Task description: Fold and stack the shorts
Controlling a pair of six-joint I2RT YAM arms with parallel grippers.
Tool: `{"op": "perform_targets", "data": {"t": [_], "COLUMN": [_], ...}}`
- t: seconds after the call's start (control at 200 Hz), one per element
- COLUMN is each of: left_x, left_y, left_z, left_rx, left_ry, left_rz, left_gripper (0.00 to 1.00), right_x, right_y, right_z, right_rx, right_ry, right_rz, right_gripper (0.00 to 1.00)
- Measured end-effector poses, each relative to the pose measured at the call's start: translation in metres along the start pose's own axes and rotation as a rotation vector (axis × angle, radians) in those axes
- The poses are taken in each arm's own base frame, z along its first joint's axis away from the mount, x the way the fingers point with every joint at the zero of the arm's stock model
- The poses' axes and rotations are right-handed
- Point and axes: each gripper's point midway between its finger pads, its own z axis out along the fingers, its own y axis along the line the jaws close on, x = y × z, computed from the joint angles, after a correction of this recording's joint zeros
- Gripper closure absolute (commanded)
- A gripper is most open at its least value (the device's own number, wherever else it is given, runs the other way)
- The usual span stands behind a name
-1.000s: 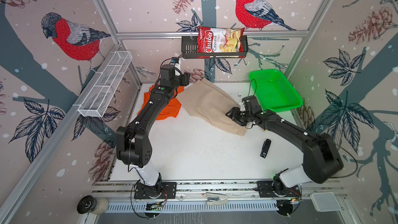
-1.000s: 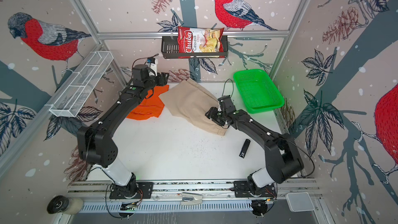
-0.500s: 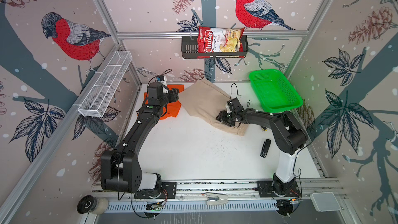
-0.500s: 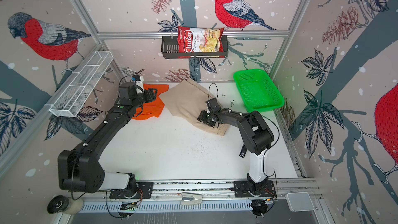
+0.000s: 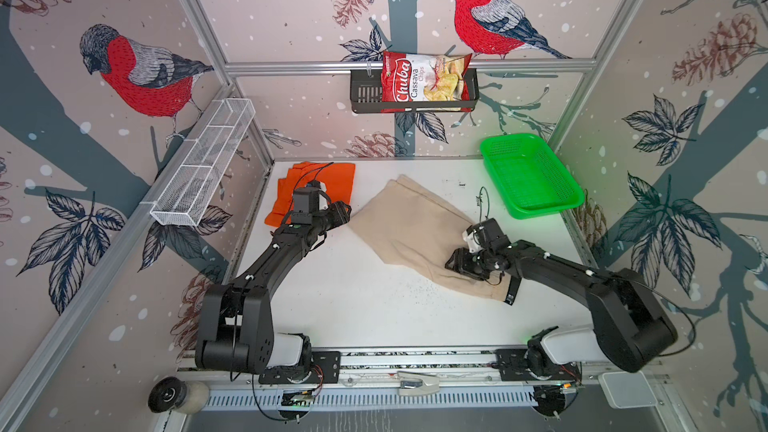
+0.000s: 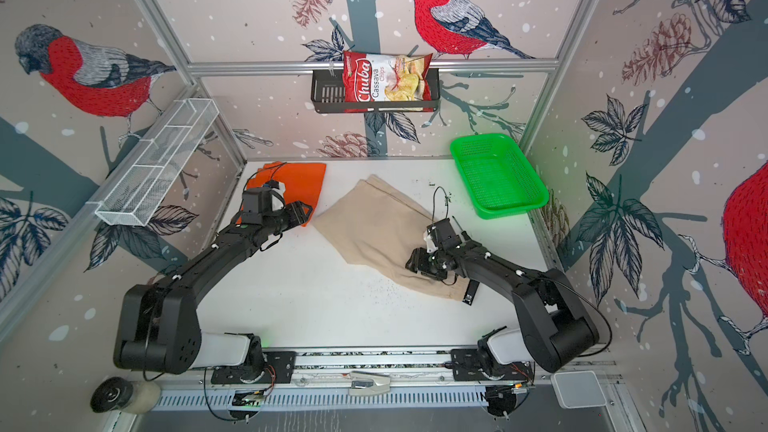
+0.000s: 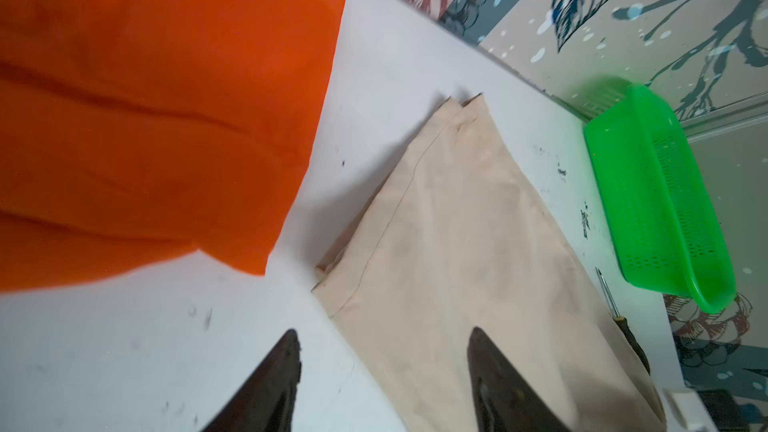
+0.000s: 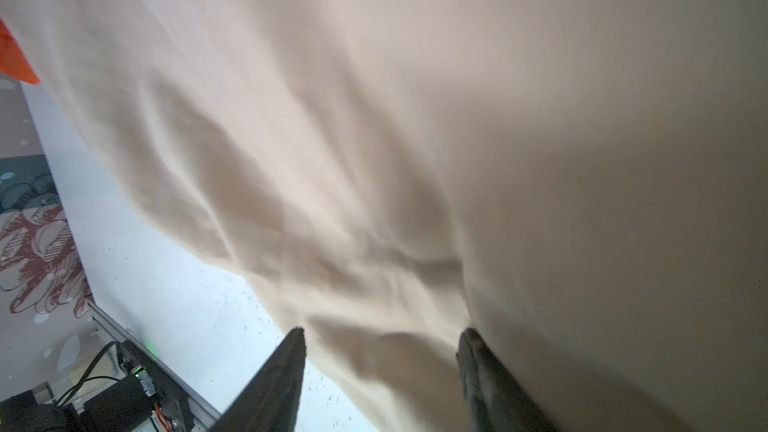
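Left tool [image 7: 383,332], right tool [image 8: 382,331]: jaws parted.

Your left arm [image 5: 274,263] reaches far out toward the back left, forearm nearly straight, and the left gripper [image 5: 343,214] on it points right with its jaws parted. Your right arm [image 5: 561,270] lies low, elbow out to the right. The right gripper [image 5: 456,263] points left, tipped down, jaws likewise spread.

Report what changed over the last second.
The left gripper drew back off the orange shorts toward the beige shorts. The right gripper, open, came nearer the front, and the beige shorts slid with it. Nothing was grasped; orange shorts and green basket stayed put.
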Motion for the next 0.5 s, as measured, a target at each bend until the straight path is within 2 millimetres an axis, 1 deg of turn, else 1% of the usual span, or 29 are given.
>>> {"op": "perform_targets", "data": {"t": [0.105,0.18,0.24,0.33,0.5], "left_x": [0.032,0.048,0.055,0.064,0.066], "left_y": [0.013,0.019,0.021,0.024,0.025], "left_z": [0.012,0.02,0.026,0.034,0.049], "left_rx": [0.012,0.027,0.047,0.068,0.102], "left_ry": [0.072,0.108,0.121,0.133,0.131], "left_rz": [-0.089,-0.147,-0.178,-0.216,-0.256], "left_gripper": [0.34,0.34,0.33,0.32,0.31], "right_x": [-0.028,-0.041,-0.048,-0.052,-0.052], "right_y": [0.011,0.016,0.018,0.017,0.013], "right_z": [-0.022,-0.028,-0.026,-0.018,-0.004], "right_rx": [-0.063,-0.095,-0.107,-0.116,-0.135], "right_ry": [-0.078,-0.11,-0.115,-0.102,-0.081], "right_rz": [0.001,0.003,0.006,0.02,0.053], "right_gripper": [0.39,0.39,0.4,0.4,0.4]}}
